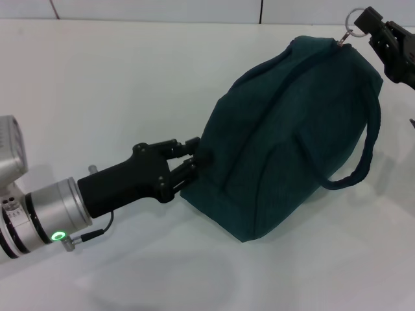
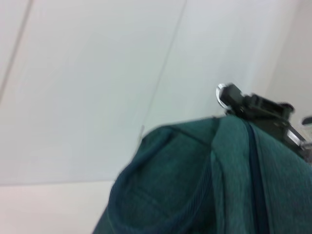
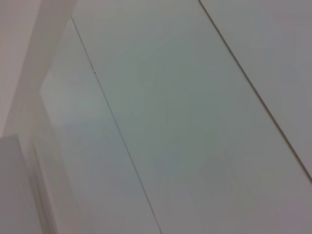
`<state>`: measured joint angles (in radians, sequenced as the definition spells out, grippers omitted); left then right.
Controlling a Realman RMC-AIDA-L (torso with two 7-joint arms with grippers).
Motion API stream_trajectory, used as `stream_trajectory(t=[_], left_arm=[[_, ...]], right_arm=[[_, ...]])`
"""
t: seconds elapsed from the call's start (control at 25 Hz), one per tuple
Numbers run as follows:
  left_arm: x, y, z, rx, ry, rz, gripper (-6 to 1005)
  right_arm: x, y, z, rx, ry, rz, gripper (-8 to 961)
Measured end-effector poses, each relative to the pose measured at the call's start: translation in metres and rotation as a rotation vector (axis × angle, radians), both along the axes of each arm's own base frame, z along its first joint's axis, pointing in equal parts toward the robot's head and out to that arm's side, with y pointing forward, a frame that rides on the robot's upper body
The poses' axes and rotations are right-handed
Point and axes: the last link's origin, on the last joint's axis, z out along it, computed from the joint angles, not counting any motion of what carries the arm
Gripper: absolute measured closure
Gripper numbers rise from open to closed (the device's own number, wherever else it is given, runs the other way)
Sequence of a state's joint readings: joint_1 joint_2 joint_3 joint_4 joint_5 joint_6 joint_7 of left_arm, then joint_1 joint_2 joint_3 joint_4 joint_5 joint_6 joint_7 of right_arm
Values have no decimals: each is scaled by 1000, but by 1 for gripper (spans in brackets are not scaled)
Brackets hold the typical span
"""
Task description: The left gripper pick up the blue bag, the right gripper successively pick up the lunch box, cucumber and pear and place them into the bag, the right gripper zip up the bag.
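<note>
The blue bag (image 1: 285, 129) lies tilted on the white table, and its zipper (image 2: 254, 170) looks closed along the top. At the bag's near left end my left gripper (image 1: 193, 163) is letting go of the fabric. My right gripper (image 1: 364, 24) is at the bag's far right top corner, pinching the silver ring zipper pull (image 1: 354, 17). The left wrist view also shows the bag (image 2: 185, 190) up close, with the right gripper (image 2: 235, 99) and the ring (image 2: 222, 94) beyond it. The lunch box, cucumber and pear are out of view. The right wrist view shows only white panels.
The white table (image 1: 117, 84) spreads around the bag, with a wall seam at the back. One looped handle (image 1: 366, 152) hangs off the bag's right side.
</note>
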<state>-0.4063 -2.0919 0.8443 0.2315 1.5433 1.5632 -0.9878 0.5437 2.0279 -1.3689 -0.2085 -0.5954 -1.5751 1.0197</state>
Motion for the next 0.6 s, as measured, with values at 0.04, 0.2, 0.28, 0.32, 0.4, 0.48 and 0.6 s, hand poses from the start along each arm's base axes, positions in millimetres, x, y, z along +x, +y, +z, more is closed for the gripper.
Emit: stream_trajectory(t=[0.04, 0.2, 0.28, 0.32, 0.4, 0.48, 0.6], left_arm=[[0, 0, 1, 11, 1, -3, 809], [-2, 4, 9, 43, -27, 22, 676], [-1, 6, 13, 41, -43, 31, 616], [3, 13, 25, 30, -71, 29, 586], [8, 20, 36, 23, -85, 25, 526], [16, 30, 51, 21, -87, 10, 466], [38, 48, 76, 4, -54, -45, 362]], right_arm=[[0, 0, 0, -1, -1, -1, 928], [0, 1, -1, -3, -5, -4, 927], [0, 1, -1, -3, -6, -4, 927], [0, 1, -1, -3, -6, -4, 927], [-1, 2, -1, -3, -7, -3, 927], [-1, 2, -1, -2, -9, -1, 926], [-2, 3, -1, 0, -12, 0, 926]])
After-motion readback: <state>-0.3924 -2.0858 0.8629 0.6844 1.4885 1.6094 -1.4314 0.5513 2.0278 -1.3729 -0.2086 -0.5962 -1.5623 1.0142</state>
